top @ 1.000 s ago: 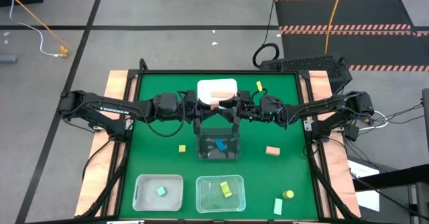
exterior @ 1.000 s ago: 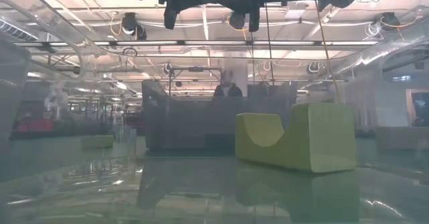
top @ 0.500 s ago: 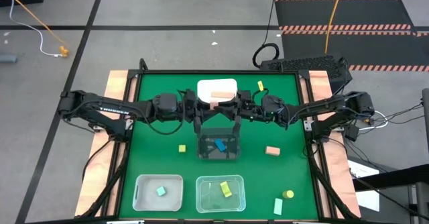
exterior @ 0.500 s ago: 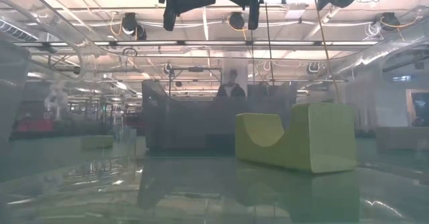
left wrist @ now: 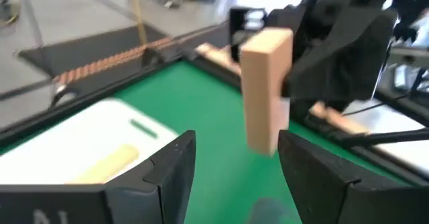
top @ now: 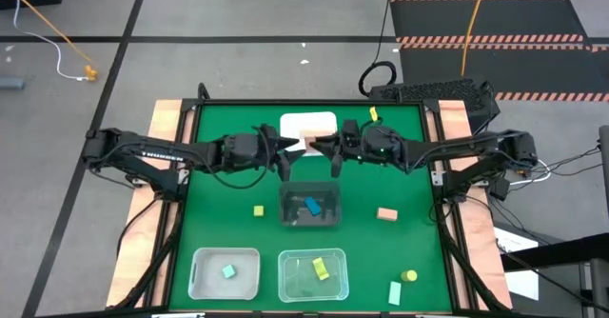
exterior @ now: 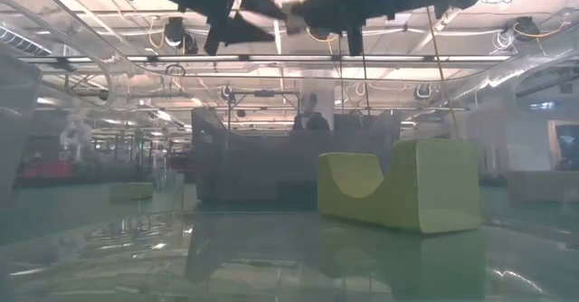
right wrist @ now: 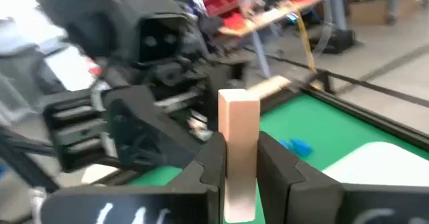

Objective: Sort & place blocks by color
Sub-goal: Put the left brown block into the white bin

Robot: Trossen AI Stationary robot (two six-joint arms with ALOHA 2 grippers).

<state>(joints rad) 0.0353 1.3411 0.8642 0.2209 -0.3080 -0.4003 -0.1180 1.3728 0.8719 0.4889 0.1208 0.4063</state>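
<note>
Pinching the tan block upright above the white bin at the table's far middle, the right gripper grips its flat sides, while the spread left gripper faces it; it is probably light, stiff wood.

Tan block: smooth matt wood; table: green matt cloth.

Green counter in play — white bin just behind the fingers, dark bin below them, two clear bins close side by side — nearest edge.
</note>
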